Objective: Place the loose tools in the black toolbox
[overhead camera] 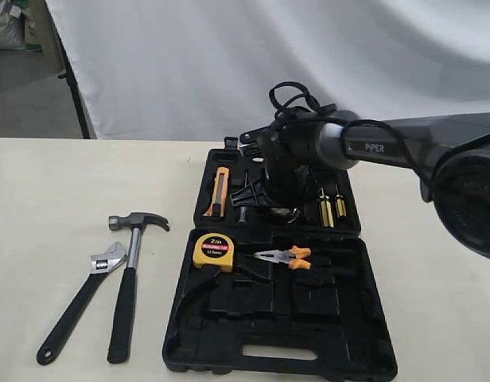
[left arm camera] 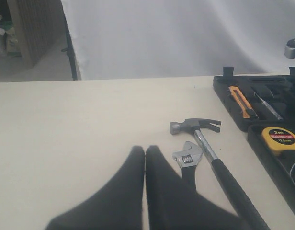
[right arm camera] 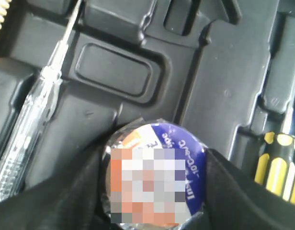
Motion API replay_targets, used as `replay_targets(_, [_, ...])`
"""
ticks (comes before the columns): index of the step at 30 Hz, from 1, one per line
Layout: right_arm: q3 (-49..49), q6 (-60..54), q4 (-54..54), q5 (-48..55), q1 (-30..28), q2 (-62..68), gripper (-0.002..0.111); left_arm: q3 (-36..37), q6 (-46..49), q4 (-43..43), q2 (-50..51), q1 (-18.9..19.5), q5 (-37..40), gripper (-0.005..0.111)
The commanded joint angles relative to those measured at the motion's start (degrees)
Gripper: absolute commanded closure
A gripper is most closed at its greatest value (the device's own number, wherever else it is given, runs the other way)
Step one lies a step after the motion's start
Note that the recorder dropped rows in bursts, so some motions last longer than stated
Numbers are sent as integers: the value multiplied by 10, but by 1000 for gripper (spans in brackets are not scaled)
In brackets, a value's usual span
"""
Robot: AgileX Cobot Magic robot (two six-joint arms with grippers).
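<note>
The black toolbox lies open on the table, both halves flat. My right gripper hangs over its far half, shut on the small round tape roll, which sits between the two black fingers just above the moulded recesses. The claw hammer and the adjustable wrench lie side by side on the table left of the toolbox. In the left wrist view my left gripper is shut and empty, held well above the table. The left arm does not show in the exterior view.
A yellow tape measure and orange-handled pliers sit in the toolbox's near half. An orange utility knife and yellow-black screwdrivers fill the far half. A clear tester screwdriver lies near the roll. A white backdrop hangs behind.
</note>
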Motion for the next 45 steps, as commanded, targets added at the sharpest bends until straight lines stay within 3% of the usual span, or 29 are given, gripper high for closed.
replay_targets(1, [2,3,7,-3,0,23,108,2,-4,-2,-2,2,1,106])
replay_targets(3, [2,3,4,2,0,26,103,2,-4,-2,-2,2,1,106])
replay_targets(9, [2,3,-4,20,0,27,56,2,-4,-2,-2,2,1,106])
replay_targets(12, [2,3,1,21,0,26,40,2,-4,-2,-2,2,1,106])
replay_targets(20, [2,18,0,20,0,-12,9,2,-4,-2,-2,2,1,106])
replay_targets(23, [2,18,-12,20,-1,-34,4,2,-4,-2,-2,2,1,106])
replay_targets(30, [2,18,-21,5,-3,-83,11,2,-4,-2,-2,2,1,106])
replay_targets(32, [4,18,-19,-6,-3,-82,18,2,-4,-2,-2,2,1,106])
replay_targets(33, [4,18,-19,-8,-3,-79,27,2,-4,-2,-2,2,1,106])
replay_targets(35, [4,14,-19,-7,-3,-70,54,2,-4,-2,-2,2,1,106])
replay_targets(36, [4,15,-19,-7,-3,-64,73,2,-4,-2,-2,2,1,106])
replay_targets(37, [4,18,-19,-5,-3,-58,109,2,-4,-2,-2,2,1,106])
replay_targets(45, [4,18,3,-6,-3,17,106,2,-4,-2,-2,2,1,106])
